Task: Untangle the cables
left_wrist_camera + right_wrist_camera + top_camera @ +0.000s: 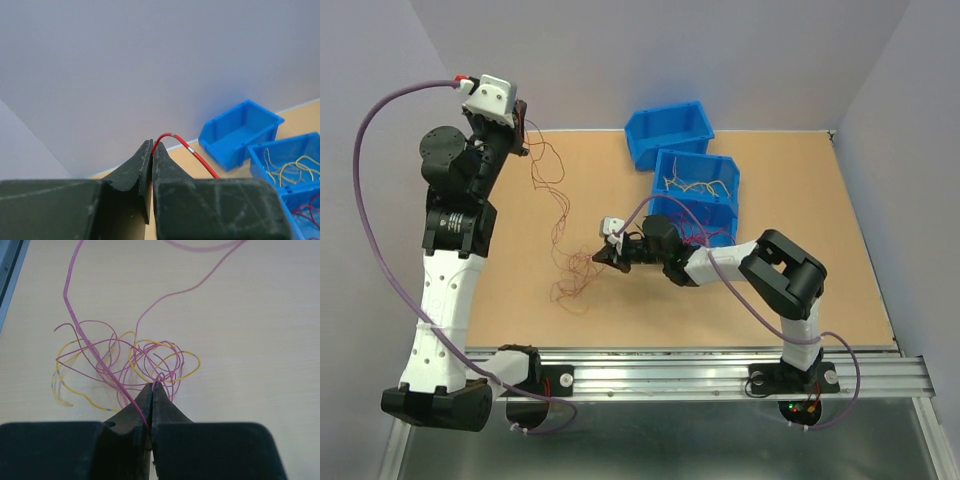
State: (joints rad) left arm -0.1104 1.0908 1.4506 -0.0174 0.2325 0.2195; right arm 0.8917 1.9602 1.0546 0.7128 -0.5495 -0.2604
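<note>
L gripper (152,148) clenched on red cable (196,156), held high. R gripper (152,390) pinches pink-red strand (66,287) of cable tangle (150,357) on table (260,315). L arm label (448,222) too small to read.

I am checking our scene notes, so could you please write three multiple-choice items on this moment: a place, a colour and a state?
1. Where does the tangle of cables lie? A on a shelf; B on the table; C on the floor.
2. What colour is the raised cable in the left gripper? A yellow; B blue; C red.
3. How is the right gripper? A wide open; B shut on a pink cable; C shut on nothing.
Key: 1 B, it rests on the tabletop; 2 C, a red strand leaves the shut jaws; 3 B, that cable runs in between the shut jaws.
</note>
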